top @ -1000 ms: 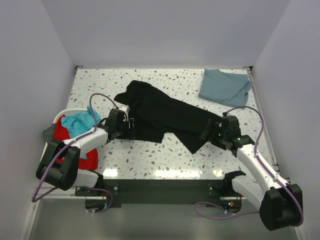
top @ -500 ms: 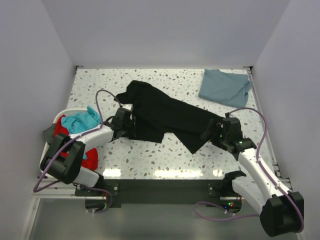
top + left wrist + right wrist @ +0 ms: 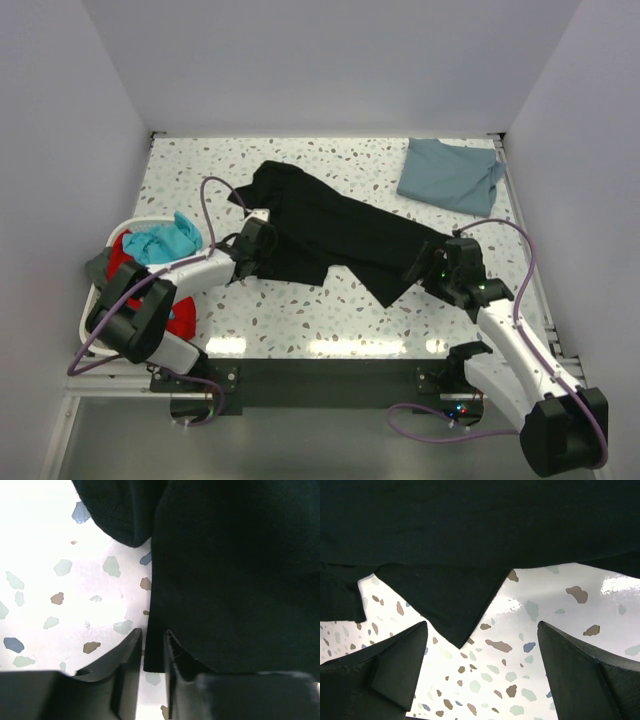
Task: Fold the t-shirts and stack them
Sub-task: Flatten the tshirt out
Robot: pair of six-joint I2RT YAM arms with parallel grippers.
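Note:
The large black t-shirt (image 3: pixel 330 225) lies spread aslant across the middle of the speckled table. The slate-blue t-shirt (image 3: pixel 450 172) lies rumpled at the far right corner. My left gripper (image 3: pixel 262 243) is at the black shirt's left edge. In the left wrist view my left gripper (image 3: pixel 151 647) is closing on a narrow strip of the black hem (image 3: pixel 235 570). My right gripper (image 3: pixel 428 265) is at the shirt's right end. In the right wrist view it (image 3: pixel 482 635) is wide open and empty just above the table, with a pointed corner of black cloth (image 3: pixel 460 615) before it.
A white laundry basket (image 3: pixel 118 235) with red and teal clothes stands at the table's left edge, beside my left arm. White walls close in the table at the back and both sides.
My left gripper has nearly closed on the black shirt's edge, and the cloth there has bunched a little. My right gripper has shifted slightly right.

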